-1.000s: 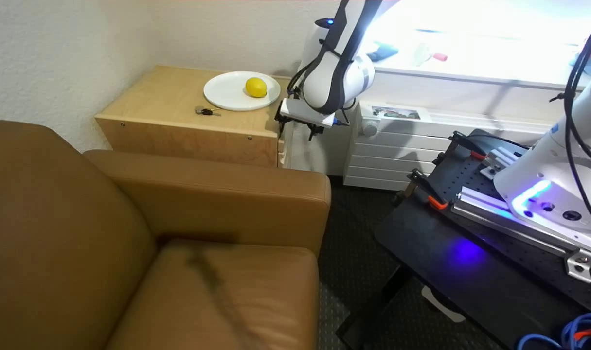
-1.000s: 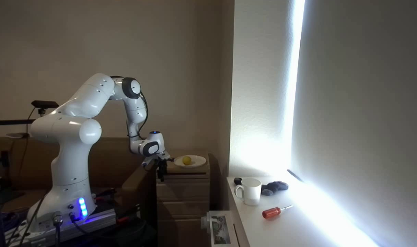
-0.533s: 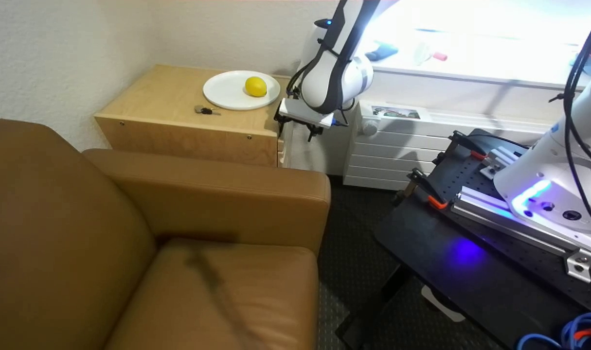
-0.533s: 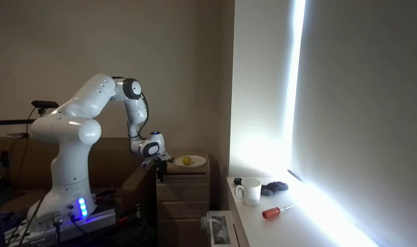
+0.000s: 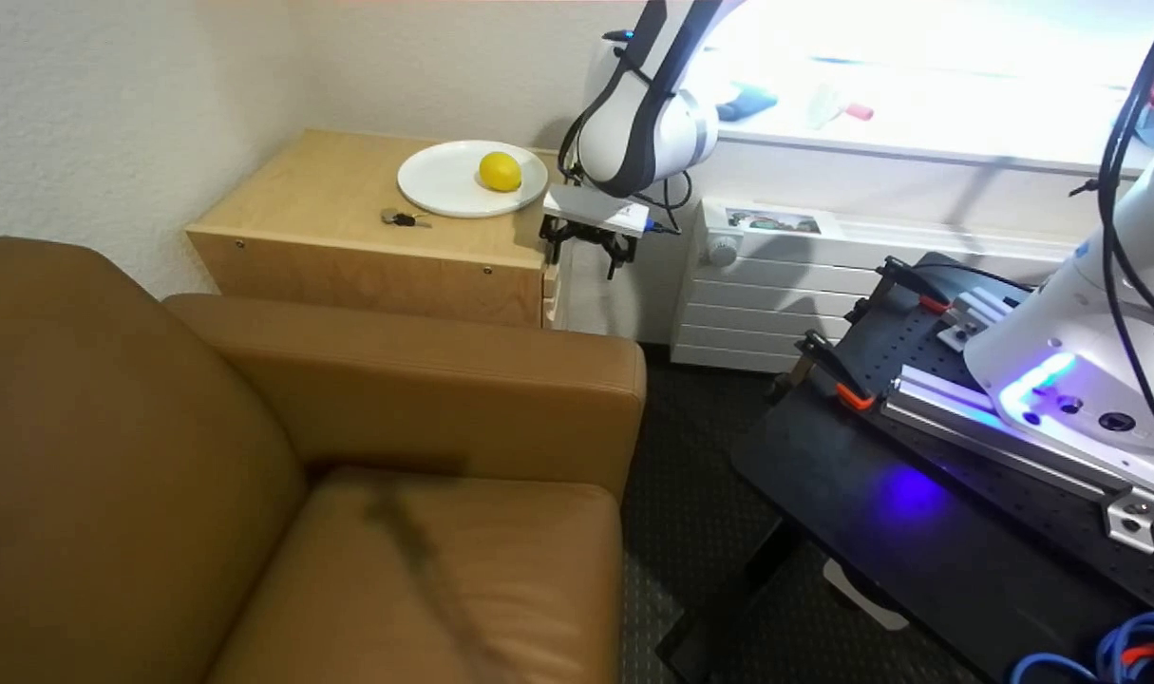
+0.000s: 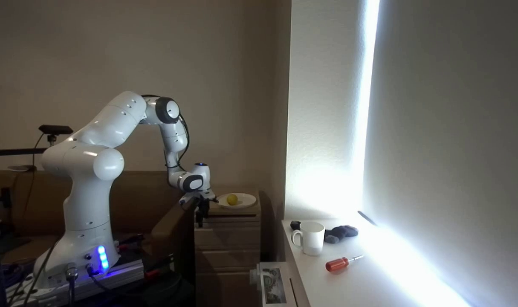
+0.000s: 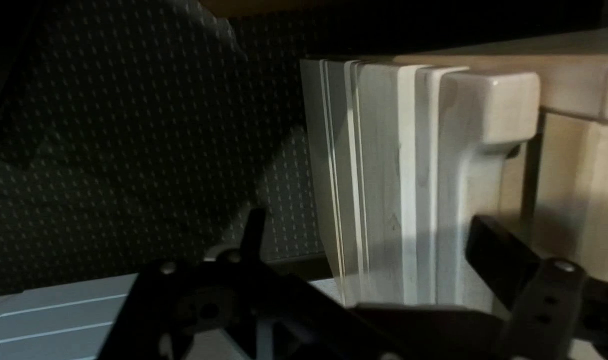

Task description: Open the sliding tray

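The wooden cabinet [image 5: 368, 275] stands against the wall in both exterior views. The sliding tray appears to be the thin light strip [image 6: 237, 220] under the cabinet's top, pulled out slightly. In the wrist view its front seems to be the lipped edge [image 7: 511, 107] just below the fixed top [image 7: 579, 80], with a dark gap between. My gripper [image 5: 584, 264] is open, pointing down at the cabinet's front, and also shows in the other picture [image 6: 201, 216]. In the wrist view my gripper's fingers [image 7: 367, 220] are wide apart with nothing between them; one finger overlaps the tray's edge. I cannot tell whether it touches.
A white plate [image 5: 444, 185] with a yellow lemon [image 5: 500, 172] and keys [image 5: 404, 218] lie on the cabinet top. A brown sofa arm [image 5: 415, 351] stands in front of the cabinet's side. A white radiator [image 5: 776, 285] is beside the gripper. A mug [image 6: 312, 238] stands on the windowsill.
The arm's wrist has moved toward the cabinet and tilted, so the gripper points more straight down. The fingertips have shifted only slightly. The cabinet looks unchanged.
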`<state>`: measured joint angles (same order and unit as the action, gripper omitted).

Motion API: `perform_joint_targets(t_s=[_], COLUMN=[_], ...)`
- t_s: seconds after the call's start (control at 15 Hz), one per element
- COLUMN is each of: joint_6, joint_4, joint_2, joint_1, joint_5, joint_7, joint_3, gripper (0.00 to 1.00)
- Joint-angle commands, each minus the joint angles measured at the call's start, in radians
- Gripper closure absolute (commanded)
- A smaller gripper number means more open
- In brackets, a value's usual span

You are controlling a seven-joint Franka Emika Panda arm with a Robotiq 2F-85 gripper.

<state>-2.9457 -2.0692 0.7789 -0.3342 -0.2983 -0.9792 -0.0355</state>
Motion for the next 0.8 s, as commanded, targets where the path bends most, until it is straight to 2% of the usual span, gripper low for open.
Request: perform_joint_targets(t_s=[0.0,0.27,0.4,0.53,0.73], joint_6=[0.019,-0.128,-0.24,-0.342,-0.435], joint_4=[0.062,-0.019,-0.05,-0.067,-0.065], joint_2=[0.059,0.019,0.031,0.054,0.094], joint_1=[0.061,0.135,0.159,0.173,0.174], joint_5=[-0.014,-0.049,-0.06,-0.057,-0.045], joint_7=[0.03,0.089,0.123,0.147,0.171], joint_3=[0.055,0.138,0.167,0.185,0.192], gripper=[0.0,0.0,0.0,0.0,0.0])
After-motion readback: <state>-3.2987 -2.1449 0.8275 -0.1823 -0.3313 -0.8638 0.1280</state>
